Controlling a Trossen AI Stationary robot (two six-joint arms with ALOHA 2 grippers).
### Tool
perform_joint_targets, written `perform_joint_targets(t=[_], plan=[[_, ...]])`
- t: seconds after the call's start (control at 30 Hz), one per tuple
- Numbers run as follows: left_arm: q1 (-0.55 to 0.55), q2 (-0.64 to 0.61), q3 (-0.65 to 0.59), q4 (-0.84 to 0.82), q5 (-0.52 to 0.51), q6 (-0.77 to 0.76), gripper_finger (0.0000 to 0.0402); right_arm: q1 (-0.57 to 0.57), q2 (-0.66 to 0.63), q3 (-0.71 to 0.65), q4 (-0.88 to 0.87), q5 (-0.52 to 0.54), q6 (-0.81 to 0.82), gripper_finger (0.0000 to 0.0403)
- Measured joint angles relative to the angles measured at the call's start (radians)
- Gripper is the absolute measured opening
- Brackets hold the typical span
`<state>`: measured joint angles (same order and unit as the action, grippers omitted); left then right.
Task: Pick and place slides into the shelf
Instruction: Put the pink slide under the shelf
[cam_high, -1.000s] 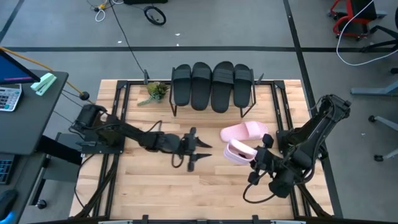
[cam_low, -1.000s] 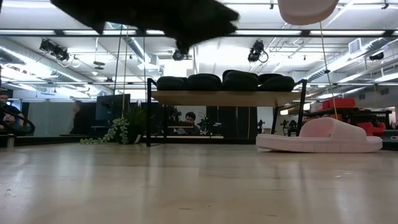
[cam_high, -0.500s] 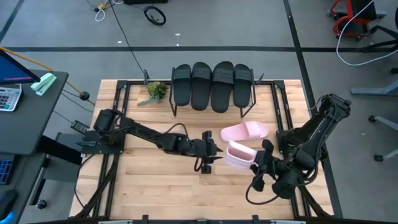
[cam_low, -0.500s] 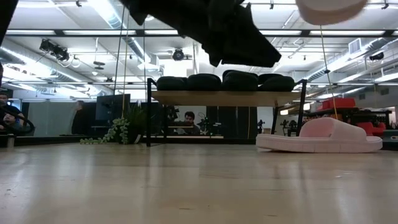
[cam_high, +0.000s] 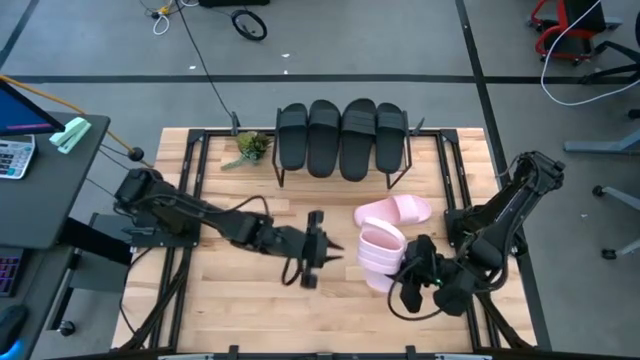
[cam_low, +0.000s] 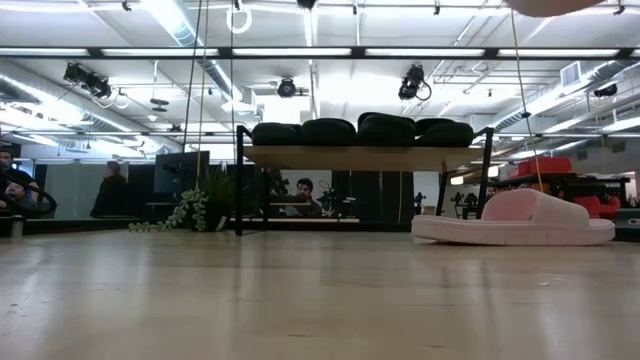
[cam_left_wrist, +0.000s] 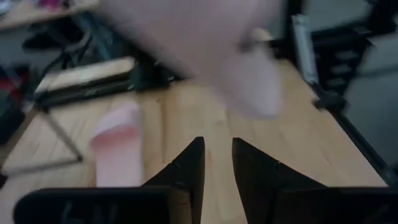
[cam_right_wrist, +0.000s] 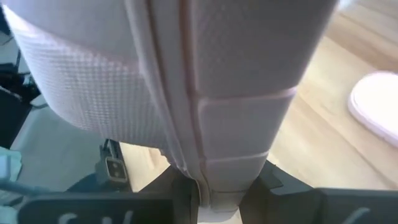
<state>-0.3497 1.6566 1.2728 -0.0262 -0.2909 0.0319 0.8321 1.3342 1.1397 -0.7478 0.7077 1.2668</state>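
Observation:
Four black slides lie side by side, soles down, on the shelf at the table's far side. One pale pink slide rests sole down on the table in front of the shelf's right end. My right gripper is shut on the second pink slide, which is up in the air near the right near part of the table. My left gripper hovers mid-table to the left of that slide, its fingers open by a narrow gap and holding nothing. My right gripper pinches the pink slide by the edge of its sole between its two fingers, which come from the near right side. The slide is lifted clear of the table and stands on its side; its strap and sole rise in front of the wrist camera.
A small green plant lies left of the shelf. The slatted tabletop has bare wood along its near side and left half. A dark side desk with a calculator stands off the table's left edge. People sit in the room beyond.
My left gripper swung right toward the held pink slide, then drew back left and rose out of the low view. My right gripper carried its slide a little toward the near edge, and the slide turned to run near-to-far.

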Motion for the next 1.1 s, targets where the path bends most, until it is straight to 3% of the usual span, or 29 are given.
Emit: perform_joint_targets(t=[0.2, 0.47, 0.57, 0.83, 1.1], plan=[[-0.088, -0.003, -0.001, 0.028, -0.057, 0.233, 0.0099, -0.061, 0.0, 0.0, 0.035, -0.039, -0.033, 0.0077], [-0.196, 0.003, -0.002, 0.128, -0.41, 0.47, 0.016, -0.122, -0.002, 0.0, 0.131, -0.052, -0.083, 0.0078], [-0.227, 0.003, -0.002, 0.235, -0.486, 0.601, 0.0171, -0.165, -0.002, 0.0, 0.232, -0.076, -0.141, 0.0078], [-0.27, 0.003, -0.002, 0.442, -0.544, 0.945, 0.0158, -0.315, -0.003, 0.0, 0.402, -0.24, -0.246, 0.0078], [-0.21, 0.006, -0.002, 0.448, -0.67, 1.028, 0.0142, -0.413, -0.003, 0.0, 0.523, -0.401, -0.247, 0.008]])
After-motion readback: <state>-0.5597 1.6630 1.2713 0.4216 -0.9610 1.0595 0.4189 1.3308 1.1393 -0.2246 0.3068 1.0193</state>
